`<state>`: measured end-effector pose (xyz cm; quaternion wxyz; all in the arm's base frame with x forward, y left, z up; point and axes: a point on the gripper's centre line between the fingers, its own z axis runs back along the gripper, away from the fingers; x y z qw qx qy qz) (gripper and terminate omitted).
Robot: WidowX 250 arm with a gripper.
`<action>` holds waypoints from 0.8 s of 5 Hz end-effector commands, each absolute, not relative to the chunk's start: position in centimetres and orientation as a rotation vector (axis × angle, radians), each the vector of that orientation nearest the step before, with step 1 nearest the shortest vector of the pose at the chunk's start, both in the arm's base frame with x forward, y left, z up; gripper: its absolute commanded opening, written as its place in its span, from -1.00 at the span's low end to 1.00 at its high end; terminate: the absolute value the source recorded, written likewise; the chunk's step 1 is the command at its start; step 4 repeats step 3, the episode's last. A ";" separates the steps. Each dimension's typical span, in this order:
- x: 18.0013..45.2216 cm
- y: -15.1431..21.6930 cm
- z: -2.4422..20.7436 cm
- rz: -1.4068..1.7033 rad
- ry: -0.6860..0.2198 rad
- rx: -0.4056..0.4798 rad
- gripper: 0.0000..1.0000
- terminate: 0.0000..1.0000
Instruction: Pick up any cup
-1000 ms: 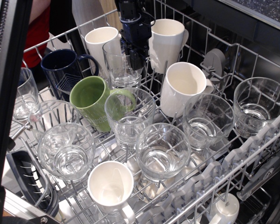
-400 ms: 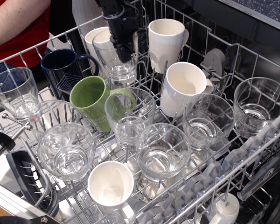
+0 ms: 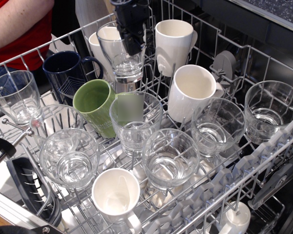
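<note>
The cup [image 3: 119, 62] is a tall clear glass at the back middle of the dishwasher rack [image 3: 278, 142]. It hangs slightly above the rack wires, a little tilted. My dark gripper [image 3: 132, 40] comes down from the top edge and is shut on the glass's right rim, with one finger inside the glass and one outside. The glass's base is just above the green mug [image 3: 94, 105] and another clear glass [image 3: 135, 122].
White mugs stand close by: one behind the cup [image 3: 100, 41], two to its right [image 3: 174, 41] [image 3: 193, 90], one at the front [image 3: 115, 196]. A navy mug [image 3: 66, 73] is to the left. Several clear tumblers fill the front rows. A person in red [image 3: 19, 24] is at the upper left.
My gripper, already closed on the glass's rim, raised it; the glass now sits higher and a little further back-left than a second ago. A dark object that blocked the left edge is gone.
</note>
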<state>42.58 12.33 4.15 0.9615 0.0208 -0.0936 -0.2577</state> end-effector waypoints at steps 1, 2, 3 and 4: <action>45.9 12.9 16.4 -0.492 -0.335 0.164 -1.00 -1.00; 46.7 13.2 17.8 -0.502 -0.303 0.128 -1.00 -1.00; 46.3 13.0 17.3 -0.528 -0.284 0.130 -1.00 1.00; 46.3 13.0 17.3 -0.528 -0.284 0.130 -1.00 1.00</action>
